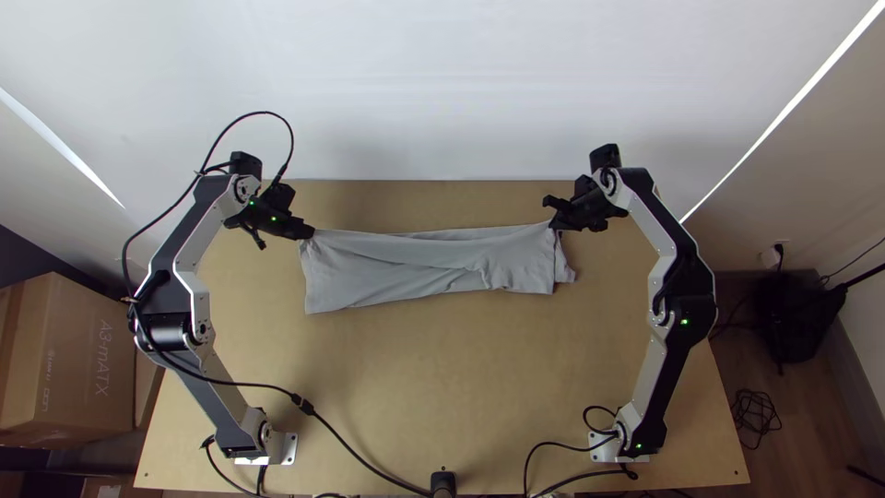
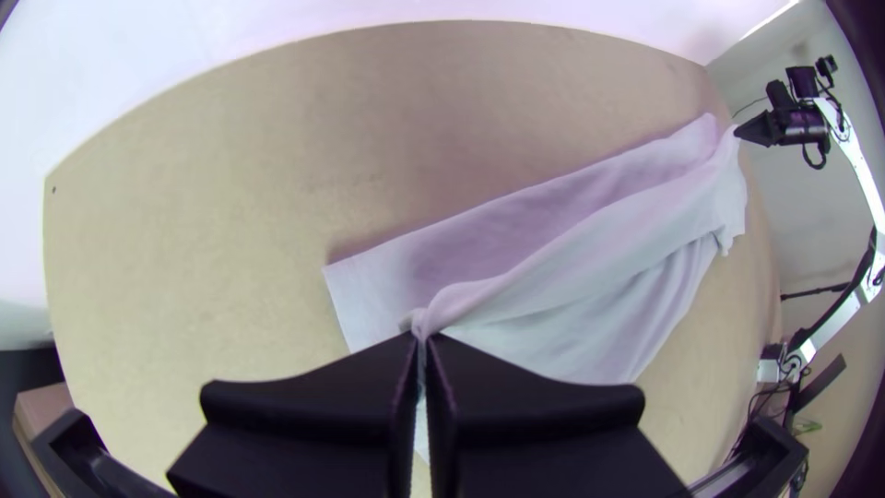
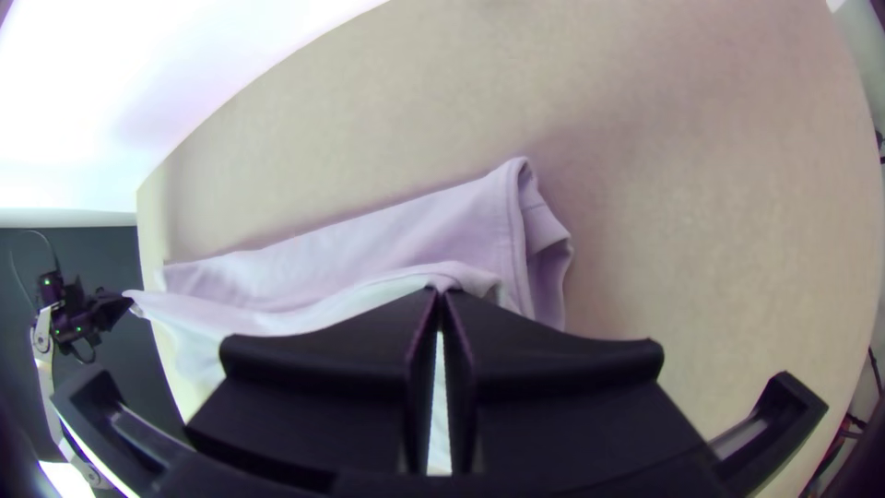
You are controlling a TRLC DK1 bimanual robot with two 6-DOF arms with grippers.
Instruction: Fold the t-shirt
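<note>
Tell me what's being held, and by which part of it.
The t-shirt: the left gripper pinches it near its far left corner, the right gripper near its far right corner.

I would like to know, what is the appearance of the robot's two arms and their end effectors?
The left arm and right arm have silver-grey and white links, black joints and small green lights. A long black cable loops beside the left arm. The left end effector and right end effector each have two tapered, pointed black fingers.

From high overhead, and closer from left wrist [image 1: 244,189] and right wrist [image 1: 610,182], I face down, all views sharing table [image 1: 461,378] and t-shirt [image 1: 406,267].
</note>
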